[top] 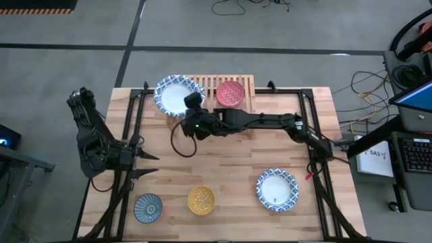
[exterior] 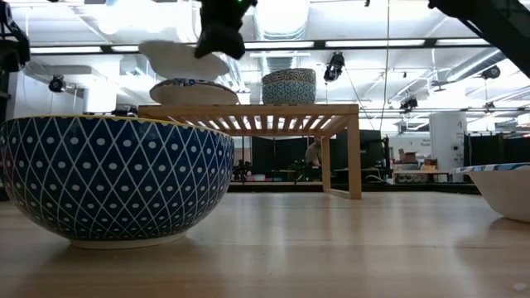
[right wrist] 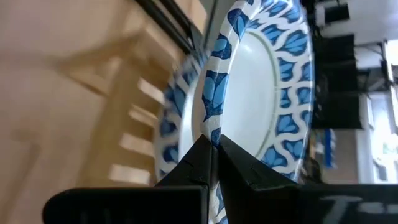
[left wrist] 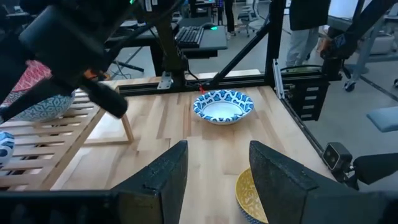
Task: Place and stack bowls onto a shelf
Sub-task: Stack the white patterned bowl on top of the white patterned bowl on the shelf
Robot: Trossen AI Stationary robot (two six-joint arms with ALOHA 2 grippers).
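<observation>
R fingers [right wrist: 214, 163] are pinching the rim of a white bowl [right wrist: 261, 93], holding it just above another white bowl [exterior: 193, 92] already on the shelf [exterior: 257, 112], prob. so it can nest. L gripper [top: 145, 166] is waiting at the table's L edge, fingers apart, empty. Near to far: grey-blue bowl [top: 148, 207], yellow bowl [top: 201, 200] and a third white bowl [top: 277, 190] are sitting empty on the table [top: 229, 162]; the red bowl [top: 231, 93] is sitting stacked on the shelf.
</observation>
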